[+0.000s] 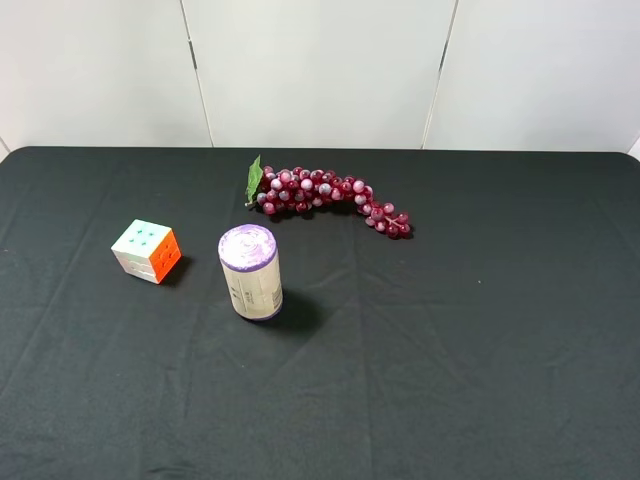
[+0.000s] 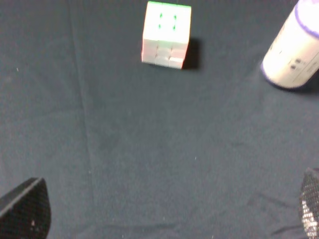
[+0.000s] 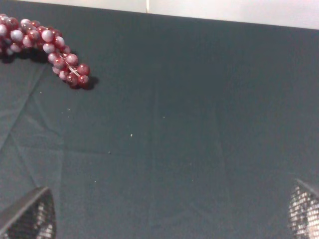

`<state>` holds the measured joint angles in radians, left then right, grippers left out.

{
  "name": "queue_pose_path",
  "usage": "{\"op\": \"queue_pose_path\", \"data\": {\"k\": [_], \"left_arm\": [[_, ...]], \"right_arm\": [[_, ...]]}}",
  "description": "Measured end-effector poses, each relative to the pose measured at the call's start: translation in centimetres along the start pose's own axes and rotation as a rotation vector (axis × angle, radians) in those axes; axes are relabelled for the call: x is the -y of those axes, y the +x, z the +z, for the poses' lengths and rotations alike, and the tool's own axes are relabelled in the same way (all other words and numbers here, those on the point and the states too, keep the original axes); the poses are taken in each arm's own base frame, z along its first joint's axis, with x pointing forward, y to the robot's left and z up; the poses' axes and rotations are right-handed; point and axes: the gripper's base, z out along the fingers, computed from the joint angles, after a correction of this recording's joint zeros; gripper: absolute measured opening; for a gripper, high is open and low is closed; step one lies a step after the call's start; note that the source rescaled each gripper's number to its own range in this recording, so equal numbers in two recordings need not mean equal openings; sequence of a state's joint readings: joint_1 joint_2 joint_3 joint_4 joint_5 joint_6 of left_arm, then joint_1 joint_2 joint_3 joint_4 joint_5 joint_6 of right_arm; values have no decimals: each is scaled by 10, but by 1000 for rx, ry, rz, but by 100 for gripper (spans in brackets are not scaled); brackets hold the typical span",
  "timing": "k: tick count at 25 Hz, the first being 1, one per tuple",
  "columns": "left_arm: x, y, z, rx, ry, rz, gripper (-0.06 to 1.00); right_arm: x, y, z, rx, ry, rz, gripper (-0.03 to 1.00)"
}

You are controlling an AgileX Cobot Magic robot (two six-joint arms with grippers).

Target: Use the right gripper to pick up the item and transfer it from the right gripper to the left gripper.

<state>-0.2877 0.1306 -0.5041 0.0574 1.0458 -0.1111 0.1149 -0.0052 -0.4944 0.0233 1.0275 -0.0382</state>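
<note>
The puzzle cube [image 1: 147, 250] lies on the black table at the left, with pale-blue, white and orange faces showing. It also shows in the left wrist view [image 2: 166, 34], well ahead of my left gripper [image 2: 164, 211], whose fingertips [image 2: 24, 208] stand wide apart and hold nothing. My right gripper [image 3: 164, 214] is open too, with fingertips [image 3: 30, 215] at the frame's corners over bare cloth. Neither arm shows in the exterior high view. The cube does not show in the right wrist view.
A purple-lidded can [image 1: 250, 272] stands upright just right of the cube; it also shows in the left wrist view [image 2: 294, 50]. A bunch of red grapes [image 1: 330, 195] lies behind it, its end visible in the right wrist view [image 3: 50, 47]. The table's far edge meets a white wall.
</note>
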Motion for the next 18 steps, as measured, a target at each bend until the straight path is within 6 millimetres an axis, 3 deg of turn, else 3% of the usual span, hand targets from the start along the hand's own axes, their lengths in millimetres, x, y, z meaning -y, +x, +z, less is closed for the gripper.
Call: {"op": "queue_pose_path", "data": {"k": [18], "left_arm": [[0,3,1,1,-1,-3,100]], "right_arm": [[0,0,0,0,-1,0,100]]}}
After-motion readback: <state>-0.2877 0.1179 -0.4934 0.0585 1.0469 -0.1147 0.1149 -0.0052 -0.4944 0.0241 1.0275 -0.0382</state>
